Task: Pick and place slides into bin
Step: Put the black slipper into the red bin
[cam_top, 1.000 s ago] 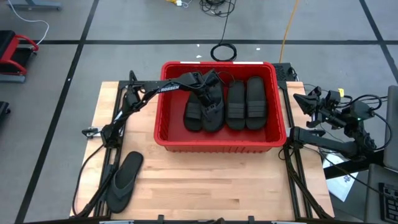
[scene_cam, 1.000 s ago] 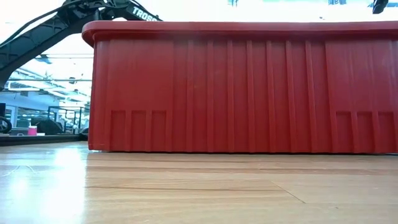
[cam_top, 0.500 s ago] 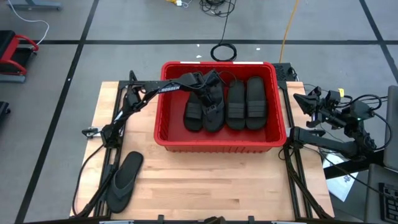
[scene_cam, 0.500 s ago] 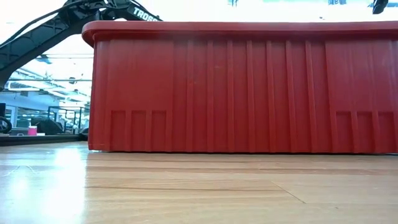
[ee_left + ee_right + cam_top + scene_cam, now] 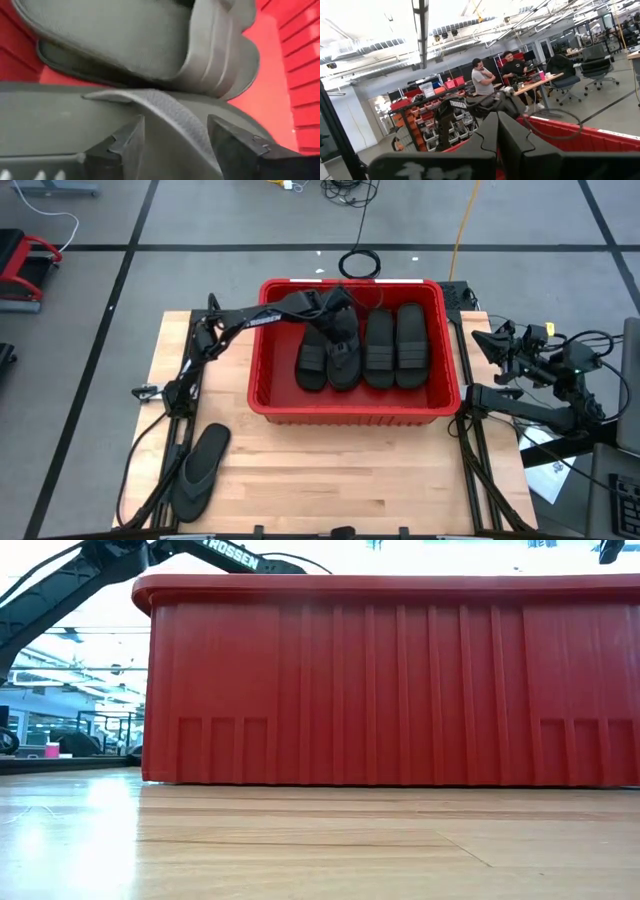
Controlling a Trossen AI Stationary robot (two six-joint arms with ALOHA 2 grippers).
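In the left wrist view, the left gripper (image 5: pixel 175 145) is seen with its jaws parted on either side of a strap, no longer pinching it; a slide (image 5: pixel 65 125) has been let go and lies against another slide (image 5: pixel 150 45) inside the bin (image 5: pixel 300 60). The release step is judged to be in hand. From above, four slides are counted in the bin (image 5: pixel 270 395), the newest one (image 5: pixel 342 350) laid against its neighbour (image 5: pixel 312 360), with two more (image 5: pixel 380 350) side by side to the right.

One thong slide (image 5: pixel 198 470) is left on the table (image 5: pixel 330 470), near the front left corner, well apart from the bin. Next, the left gripper (image 5: pixel 335 298) would have to be lifted clear of the rim and carried to that slide.

The right gripper (image 5: pixel 497 340) is parked beyond the table's right edge, its jaws closed on nothing.

Compared with a second ago, the left jaws have been opened and the arm is raised slightly.
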